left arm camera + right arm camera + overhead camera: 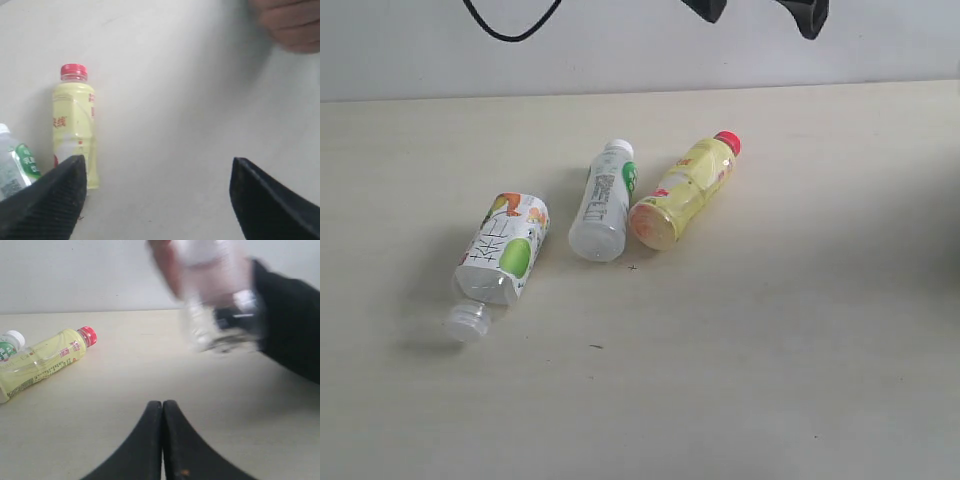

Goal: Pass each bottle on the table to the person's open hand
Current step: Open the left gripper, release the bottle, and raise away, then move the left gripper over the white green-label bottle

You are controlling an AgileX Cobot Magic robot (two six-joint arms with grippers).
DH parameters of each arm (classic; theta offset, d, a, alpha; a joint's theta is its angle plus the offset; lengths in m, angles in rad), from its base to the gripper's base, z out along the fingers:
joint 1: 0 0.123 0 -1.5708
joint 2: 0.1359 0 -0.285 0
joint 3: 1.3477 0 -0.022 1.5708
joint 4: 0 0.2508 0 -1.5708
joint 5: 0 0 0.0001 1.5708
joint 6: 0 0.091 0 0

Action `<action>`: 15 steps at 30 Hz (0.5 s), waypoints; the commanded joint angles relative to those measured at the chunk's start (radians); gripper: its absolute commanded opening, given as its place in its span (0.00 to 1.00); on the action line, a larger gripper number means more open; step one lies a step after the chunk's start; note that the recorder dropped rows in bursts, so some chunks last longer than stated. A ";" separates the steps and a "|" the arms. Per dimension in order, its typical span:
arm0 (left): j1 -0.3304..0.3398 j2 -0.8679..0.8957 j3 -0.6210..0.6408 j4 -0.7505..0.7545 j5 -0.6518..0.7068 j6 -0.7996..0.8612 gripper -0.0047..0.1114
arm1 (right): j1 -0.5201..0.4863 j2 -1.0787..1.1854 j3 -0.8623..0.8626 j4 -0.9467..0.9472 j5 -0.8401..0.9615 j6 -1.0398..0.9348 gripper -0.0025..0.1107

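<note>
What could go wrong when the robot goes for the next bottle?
1. The yellow bottle and the white bottle lie on their sides, with their bases very close together. If the open left fingers close on one, they might nudge the other, and round bottles may roll away.
2. The person's hand shows at the edge of the left wrist view. A fast move might bump it.

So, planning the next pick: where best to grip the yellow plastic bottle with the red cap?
Upper body near the cap, from above, jaws across its width: the yellow bottle lies flat, its base close beside the white plastic bottle, caps splayed apart.
</note>
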 commanded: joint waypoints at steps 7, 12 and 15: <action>0.000 -0.025 0.187 0.270 -0.001 -0.032 0.69 | -0.005 -0.006 0.004 0.006 -0.010 0.000 0.02; 0.002 -0.023 0.302 0.448 -0.001 -0.140 0.69 | -0.005 -0.006 0.004 0.006 -0.010 0.000 0.02; 0.009 -0.023 0.345 0.520 -0.001 -0.212 0.69 | -0.005 -0.006 0.004 0.006 -0.010 0.000 0.02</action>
